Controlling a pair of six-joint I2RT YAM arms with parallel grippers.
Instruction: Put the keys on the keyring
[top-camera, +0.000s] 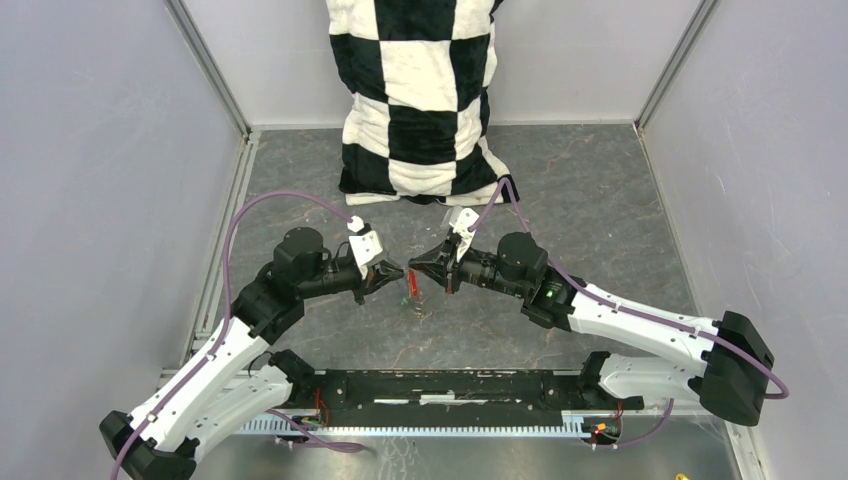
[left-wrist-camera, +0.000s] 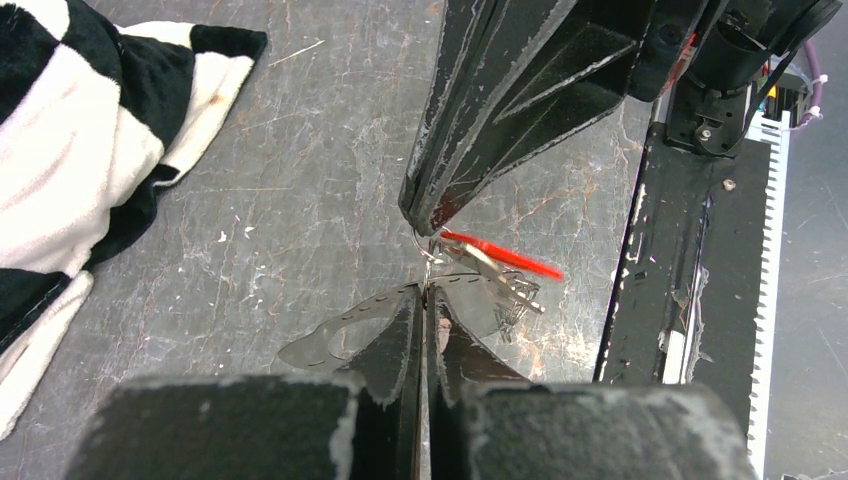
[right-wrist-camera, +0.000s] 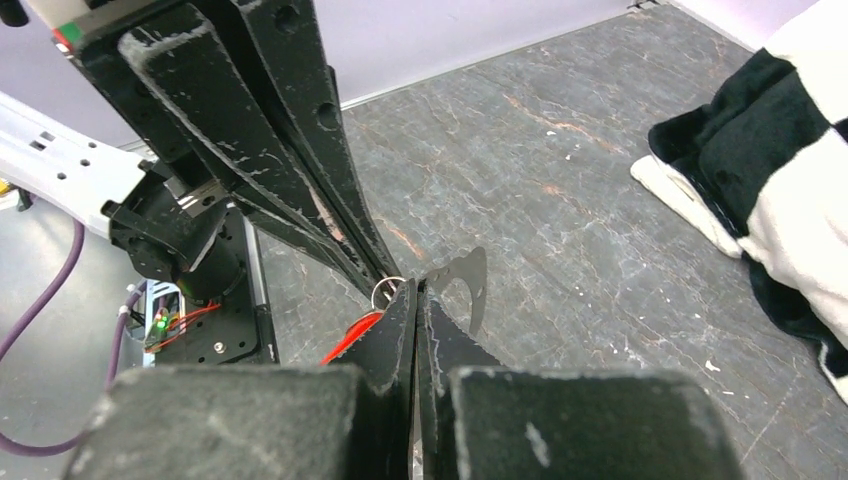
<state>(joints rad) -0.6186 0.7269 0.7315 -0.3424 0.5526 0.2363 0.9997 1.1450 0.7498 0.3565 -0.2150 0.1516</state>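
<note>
L gripper (top-camera: 392, 275) & R gripper (top-camera: 418, 268) meet tip to tip above mid table (top-camera: 600, 200), both w/ fingers pressed tight together. The thin keyring (right-wrist-camera: 388, 290) wire sits right at the 2 tips; can't tell which one actually pinches it. Red key (left-wrist-camera: 500, 255) hangs just beside the tips, off the table, w/ small metal links (left-wrist-camera: 515, 298) below it. Black-and-white checked cloth (top-camera: 420, 100) lies at the far side, well apart

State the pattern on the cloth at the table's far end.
The cloth: black-and-cream checks, clearest from the top external view.
</note>
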